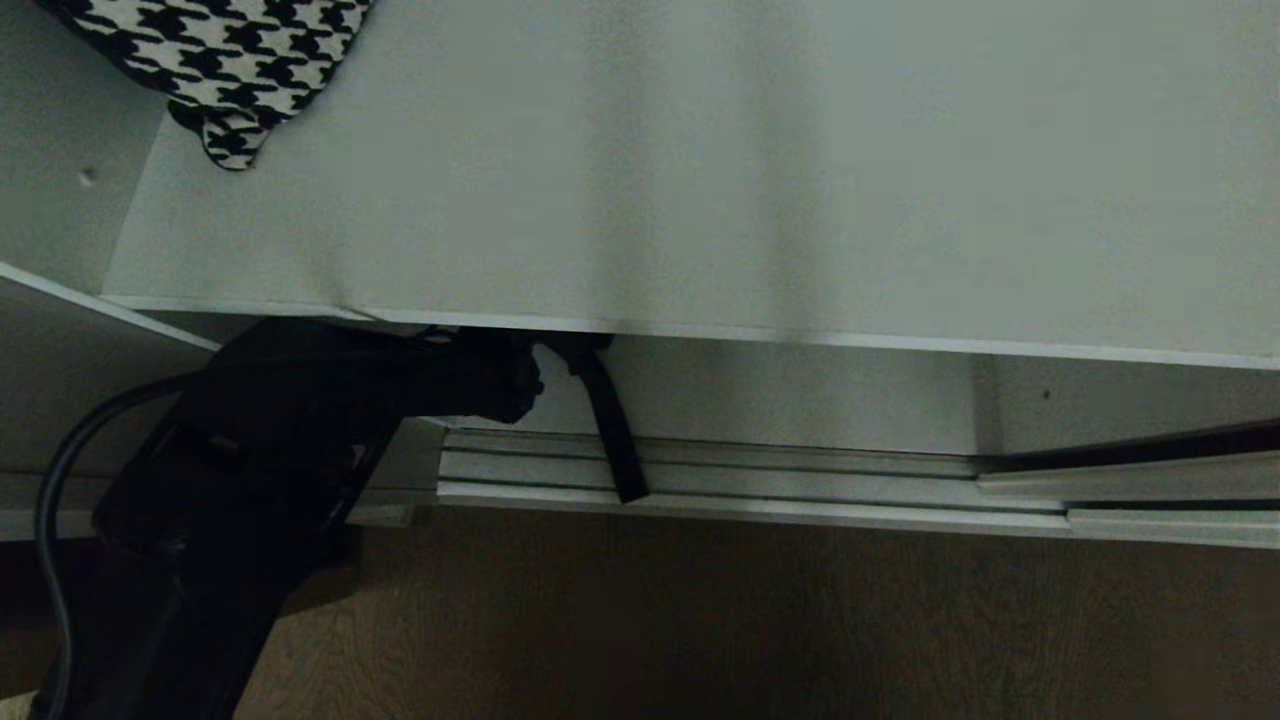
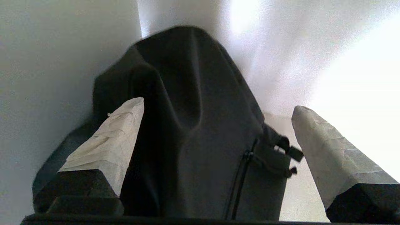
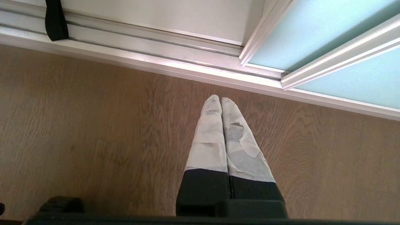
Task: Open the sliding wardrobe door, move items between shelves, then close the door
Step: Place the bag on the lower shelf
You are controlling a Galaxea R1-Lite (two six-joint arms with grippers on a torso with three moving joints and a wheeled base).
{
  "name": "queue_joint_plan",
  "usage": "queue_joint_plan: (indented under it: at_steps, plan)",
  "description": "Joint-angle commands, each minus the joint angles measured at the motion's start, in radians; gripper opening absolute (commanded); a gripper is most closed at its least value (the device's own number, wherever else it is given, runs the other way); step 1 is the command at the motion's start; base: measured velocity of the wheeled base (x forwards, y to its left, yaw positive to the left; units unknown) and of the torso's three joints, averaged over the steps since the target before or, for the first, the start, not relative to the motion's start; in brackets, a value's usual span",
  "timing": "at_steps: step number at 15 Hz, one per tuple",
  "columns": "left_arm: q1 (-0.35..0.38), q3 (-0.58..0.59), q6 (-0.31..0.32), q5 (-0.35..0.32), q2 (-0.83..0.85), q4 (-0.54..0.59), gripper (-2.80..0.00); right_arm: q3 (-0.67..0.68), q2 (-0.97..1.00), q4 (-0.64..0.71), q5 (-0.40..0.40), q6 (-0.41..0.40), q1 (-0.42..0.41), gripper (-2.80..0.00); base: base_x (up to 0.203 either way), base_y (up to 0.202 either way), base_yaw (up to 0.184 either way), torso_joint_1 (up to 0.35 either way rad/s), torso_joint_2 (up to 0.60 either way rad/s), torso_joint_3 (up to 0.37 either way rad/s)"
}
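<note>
The black pouch bag (image 2: 200, 150) stands on the lower shelf (image 2: 297, 193), in the corner against the white walls. My left gripper (image 2: 218, 104) is open wide around it; one finger (image 2: 109, 137) lies against the fabric, the other (image 2: 331, 156) stands apart from it. My left arm (image 1: 300, 420) reaches in under the upper shelf (image 1: 700, 180), which hides the gripper in the head view. The pouch's strap (image 1: 612, 430) hangs out over the floor track. The houndstooth bag (image 1: 220, 60) lies at the upper shelf's far left. The sliding wardrobe door (image 3: 312, 34) is slid aside. My right gripper (image 3: 221, 99) is shut, empty, above the floor.
The ribbed silver floor track (image 1: 750, 480) runs along the wardrobe's front, with brown wood floor (image 1: 800, 620) before it. The wardrobe's white side wall (image 1: 60, 150) closes in the left. The black strap's end (image 3: 55, 22) rests on the track (image 3: 156, 53).
</note>
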Motion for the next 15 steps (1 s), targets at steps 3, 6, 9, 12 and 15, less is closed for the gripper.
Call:
queue_joint_plan:
  at_steps: [3, 6, 9, 12, 15]
  plan:
    - [-0.004, 0.000, 0.000, 0.010, -0.011, -0.013, 0.00, 0.000, -0.003, -0.001, 0.000, -0.001, 0.000, -2.80, 0.000, 0.000, 0.000, 0.000, 0.00, 0.000]
    - [-0.009, 0.000, -0.004, 0.013, -0.004, -0.016, 0.00, 0.000, -0.003, -0.001, 0.000, -0.001, 0.000, -2.80, 0.000, 0.000, 0.000, 0.000, 0.00, 0.000]
    - [-0.010, 0.000, -0.004, 0.016, 0.008, -0.016, 0.00, 0.000, -0.003, -0.001, 0.000, -0.001, 0.000, -2.80, 0.000, 0.000, 0.000, 0.000, 0.00, 0.000]
    - [-0.013, 0.007, -0.004, 0.054, 0.015, -0.014, 0.00, 0.000, -0.003, -0.001, 0.000, -0.001, 0.000, -2.80, 0.000, 0.000, 0.000, 0.000, 0.00, 0.000]
    - [-0.019, 0.006, -0.004, 0.057, 0.043, -0.016, 0.00, 0.000, -0.003, -0.001, 0.000, -0.001, 0.000, -2.80, -0.181, 0.000, 0.001, 0.002, 0.00, 0.002]
